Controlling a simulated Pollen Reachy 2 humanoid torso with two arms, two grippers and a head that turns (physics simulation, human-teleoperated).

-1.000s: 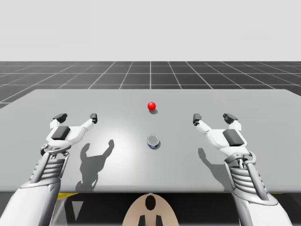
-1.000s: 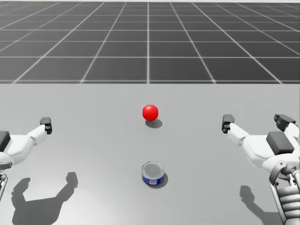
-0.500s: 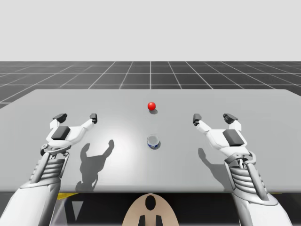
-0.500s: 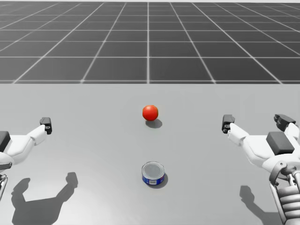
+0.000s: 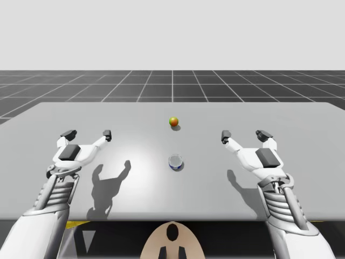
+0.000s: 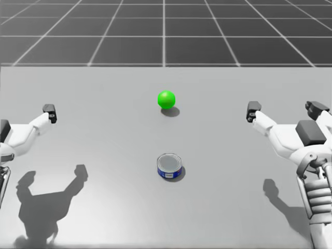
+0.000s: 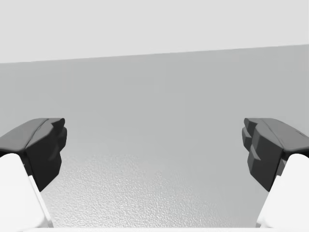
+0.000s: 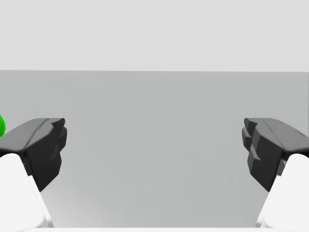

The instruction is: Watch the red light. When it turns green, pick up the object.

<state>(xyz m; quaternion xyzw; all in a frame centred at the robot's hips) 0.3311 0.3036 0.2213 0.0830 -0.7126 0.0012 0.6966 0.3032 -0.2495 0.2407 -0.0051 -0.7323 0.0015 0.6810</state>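
The light ball [image 6: 166,99] glows green in the head view and looks part orange, part green [image 5: 173,121] in the high view. A green sliver of the ball [image 8: 1,125] shows beside a finger in the right wrist view. A short blue can [image 6: 169,166] with a silver lid [image 5: 176,161] stands upright at mid-table, nearer me than the light. My left gripper [image 5: 88,134] hovers open far to the can's left, nothing between its fingers [image 7: 154,150]. My right gripper [image 5: 243,135] is open far to the can's right [image 6: 283,110], likewise empty [image 8: 154,150].
The grey table [image 5: 280,116] stretches wide around the can, with its far edge behind the light and a dark gridded floor beyond. Both arms cast shadows on the near part of the tabletop.
The light has changed from red to green. My head has turned downward, so the head view has shifted. Neither arm nor the can has moved.
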